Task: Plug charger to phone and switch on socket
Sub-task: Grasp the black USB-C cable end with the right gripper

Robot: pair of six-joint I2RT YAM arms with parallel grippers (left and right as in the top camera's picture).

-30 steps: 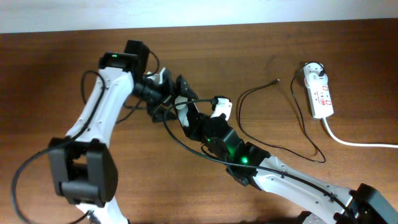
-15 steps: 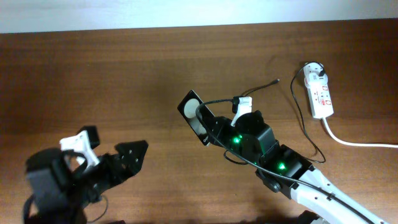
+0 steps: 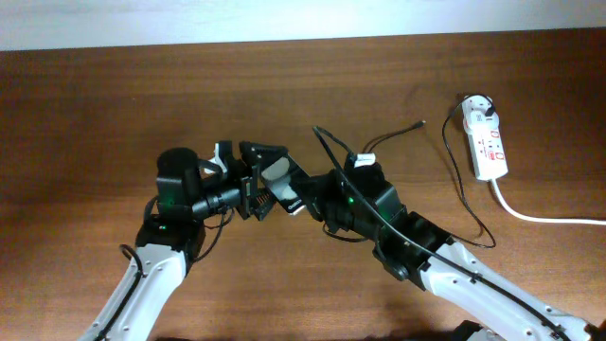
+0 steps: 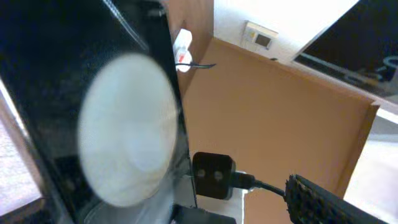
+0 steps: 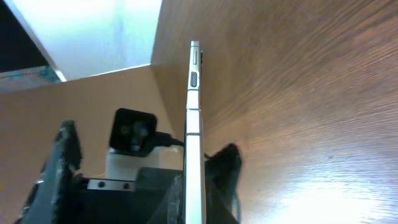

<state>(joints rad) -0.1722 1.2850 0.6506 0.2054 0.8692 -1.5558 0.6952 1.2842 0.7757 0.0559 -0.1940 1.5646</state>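
Your left tool (image 3: 248, 182) is back at the phone (image 3: 277, 180), which your right tool (image 3: 308, 194) clamps above the desk (image 3: 95, 95). The left is not gripping. The charger (image 3: 398, 131) is plugged into the power strip.

phone (image 3: 280, 180) tilted at ctr; charger (image 3: 402, 129) cable plugged into socket (image 3: 490, 147), far rt

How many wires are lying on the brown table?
2. A long thin black charger cable loops beside the white power strip, and a thick white cord runs from that strip off the right edge. The arms may hide more.
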